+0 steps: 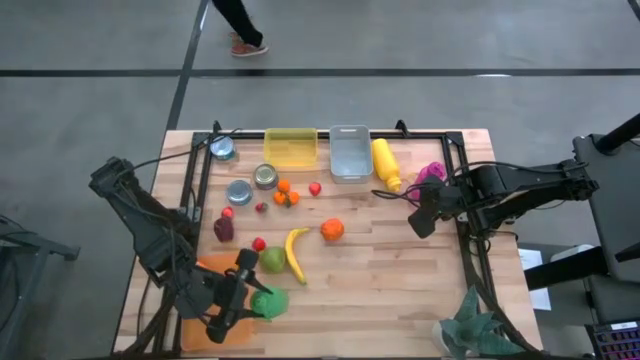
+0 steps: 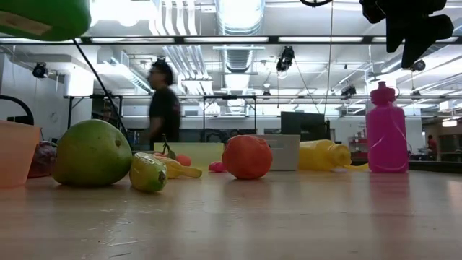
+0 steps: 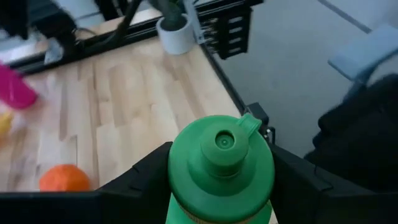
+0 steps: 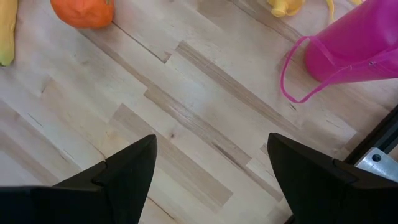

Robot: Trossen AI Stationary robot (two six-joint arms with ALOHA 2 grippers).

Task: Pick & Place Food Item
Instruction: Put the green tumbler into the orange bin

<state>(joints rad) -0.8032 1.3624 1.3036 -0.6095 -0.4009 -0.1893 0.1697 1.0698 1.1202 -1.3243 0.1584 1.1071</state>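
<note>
A green bottle (image 3: 221,165) with a green flip cap hangs above the table's near left part (image 1: 270,302), and my left gripper (image 1: 250,297) is shut on it. In the low view the bottle (image 2: 43,18) shows high above the wood. My right gripper (image 1: 424,216) hangs open over bare wood near the right edge, with nothing between its fingers (image 4: 124,171). A pink bottle (image 4: 367,43) stands just beyond it. A green fruit (image 1: 272,260), a banana (image 1: 296,255) and an orange (image 1: 332,229) lie at the table's middle. My left gripper pinches the green bottle's body just under the cap (image 3: 181,190) between its two fingers (image 3: 140,183), one on each side. The base end sticks out beyond the fingers. The bottle is lifted clear of the table.
An orange bin (image 1: 197,300) sits under my left arm at the near left. A yellow container (image 1: 290,147), a clear container (image 1: 349,152), a yellow bottle (image 1: 386,163) and cans (image 1: 265,176) line the far side. Small fruits lie between. A person walks beyond the far edge.
</note>
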